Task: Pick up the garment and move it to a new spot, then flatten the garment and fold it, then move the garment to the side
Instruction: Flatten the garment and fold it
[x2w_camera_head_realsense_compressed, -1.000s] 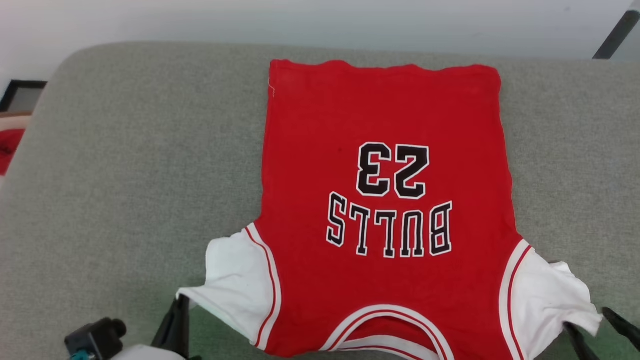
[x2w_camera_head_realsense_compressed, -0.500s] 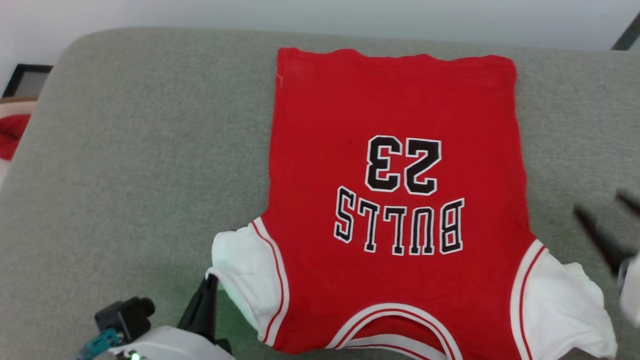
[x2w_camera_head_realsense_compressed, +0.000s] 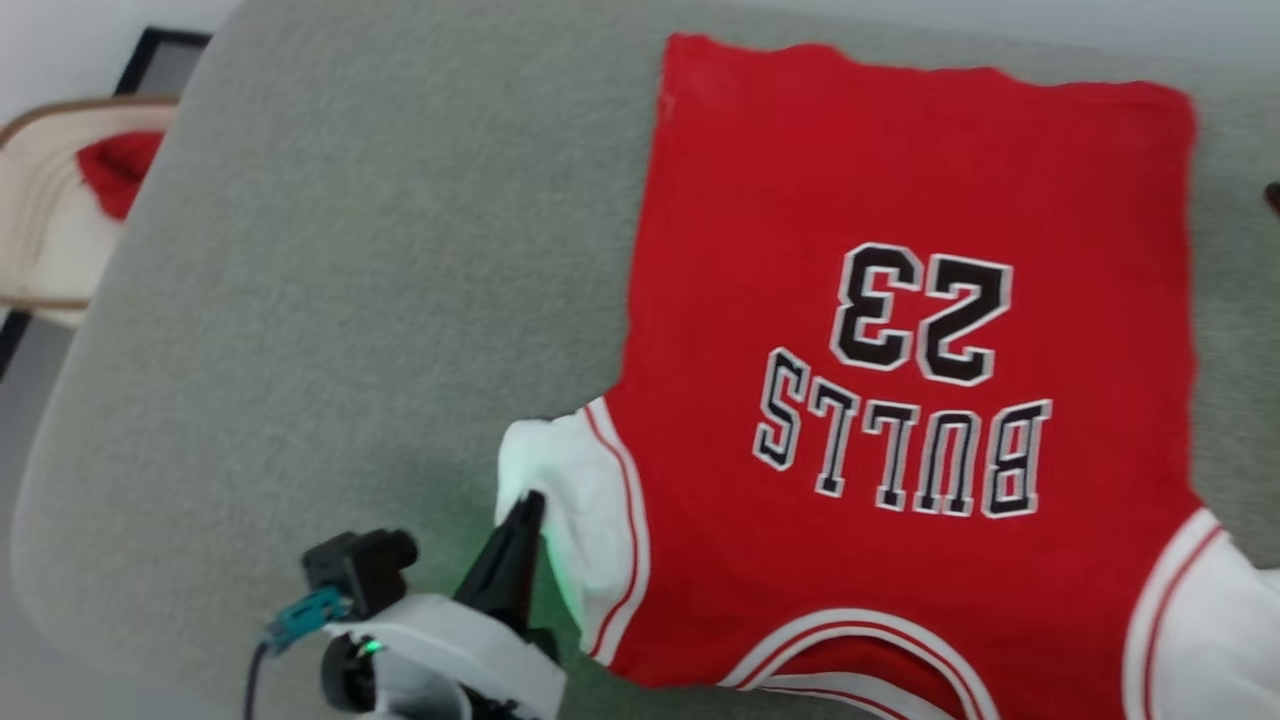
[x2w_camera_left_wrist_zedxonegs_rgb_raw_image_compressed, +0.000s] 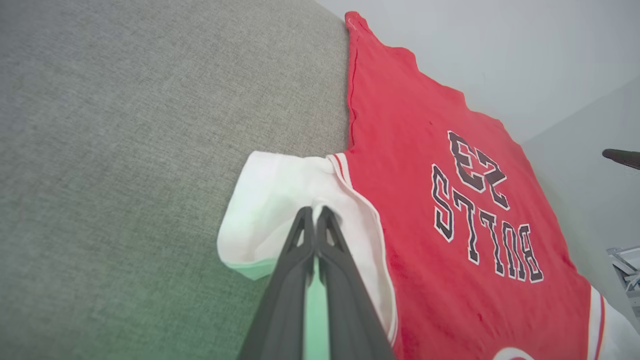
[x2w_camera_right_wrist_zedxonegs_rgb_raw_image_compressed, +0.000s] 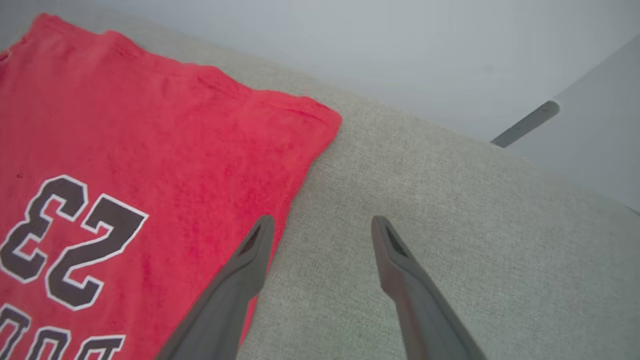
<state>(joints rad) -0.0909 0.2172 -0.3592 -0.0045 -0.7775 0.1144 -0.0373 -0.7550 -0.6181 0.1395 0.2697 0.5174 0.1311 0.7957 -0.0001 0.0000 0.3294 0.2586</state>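
Note:
The garment (x2w_camera_head_realsense_compressed: 900, 250), a red jersey T-shirt with white sleeves and black-and-white print, lies spread on the grey surface (x2w_camera_head_realsense_compressed: 350, 300), collar toward me. My left gripper (x2w_camera_head_realsense_compressed: 527, 503) is shut on the white left sleeve (x2w_camera_left_wrist_zedxonegs_rgb_raw_image_compressed: 280, 185), whose edge is bunched at the fingertips (x2w_camera_left_wrist_zedxonegs_rgb_raw_image_compressed: 306, 216) and folded in toward the red body. My right gripper (x2w_camera_right_wrist_zedxonegs_rgb_raw_image_compressed: 324, 222) hangs open above the grey surface, just off the garment's (x2w_camera_right_wrist_zedxonegs_rgb_raw_image_compressed: 150, 150) right edge, short of its far hem corner. One of its dark fingertips (x2w_camera_head_realsense_compressed: 1273, 196) pokes in at the head view's right edge.
Beyond the surface's rounded left edge stands a beige seat (x2w_camera_head_realsense_compressed: 40, 230) with a small red cloth lump (x2w_camera_head_realsense_compressed: 118, 170) on it. A pale wall runs behind the surface. The grey surface left of the garment is bare.
The head camera has turned left. My left gripper has carried the white sleeve inward toward the red body. My right gripper has left the right sleeve and moved up along the garment's right side, open.

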